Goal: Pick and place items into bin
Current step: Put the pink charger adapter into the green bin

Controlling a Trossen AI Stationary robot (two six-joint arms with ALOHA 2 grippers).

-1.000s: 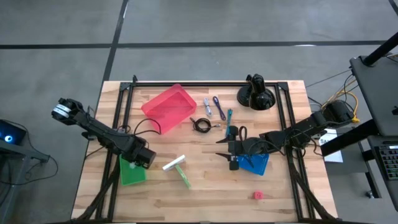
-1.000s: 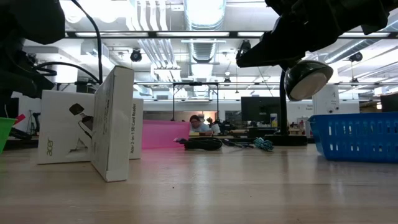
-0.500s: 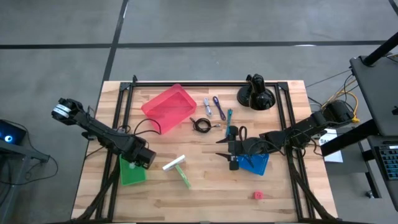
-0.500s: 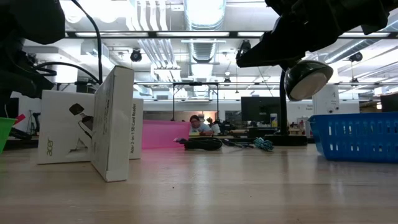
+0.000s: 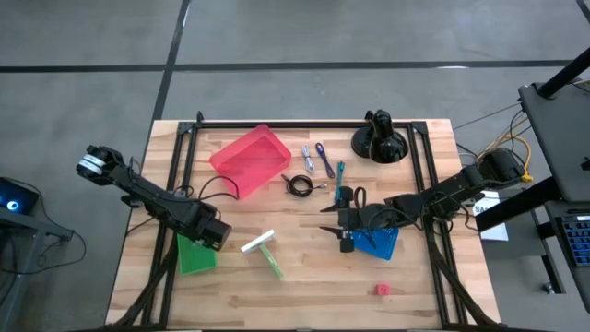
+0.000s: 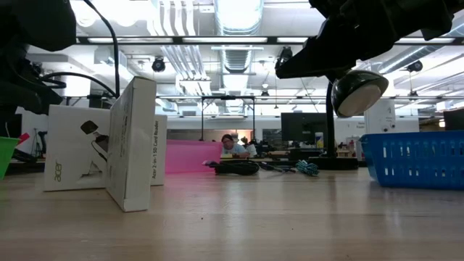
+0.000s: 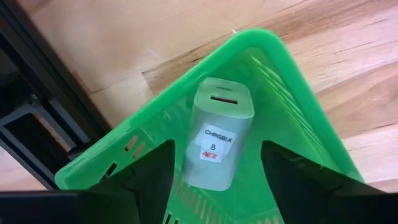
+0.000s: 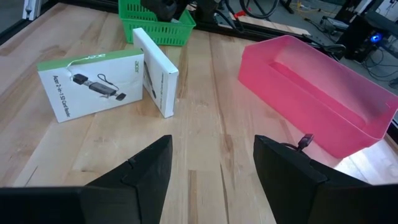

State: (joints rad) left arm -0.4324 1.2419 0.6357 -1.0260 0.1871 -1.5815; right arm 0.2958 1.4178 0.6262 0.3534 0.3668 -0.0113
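- A white charger block (image 7: 219,142) with a printed label is seen lying inside the green bin (image 7: 292,134), directly beyond the left gripper (image 7: 214,177), whose fingers (image 7: 149,171) are spread apart with nothing between them.
- In the high view the left gripper (image 5: 210,234) is held over the green bin (image 5: 194,257) at the table's left front.
- Two white-and-green boxes (image 8: 102,81) are found just beside that bin, both standing on edge; from above they are seen as a white-and-green stick shape (image 5: 263,247).
- The right gripper (image 5: 343,231) is held near the middle of the table (image 5: 304,295), at the edge of the blue bin (image 5: 378,243); its fingers (image 8: 140,174) are parted and empty.
- A black coiled cable (image 5: 297,185) lies ahead of the right gripper, beside the pink bin (image 5: 251,159); its plug end (image 8: 305,140) is seen touching the pink wall.
- Thin white, purple and teal sticks (image 5: 321,159) are laid between the pink bin and the black domed mount (image 5: 379,140).
- A small red block (image 5: 383,290) sits alone behind the right gripper, near the table's front edge.
- In the low view the boxes (image 6: 116,141) block much of the left side, and the blue bin (image 6: 413,158) stands at the right.
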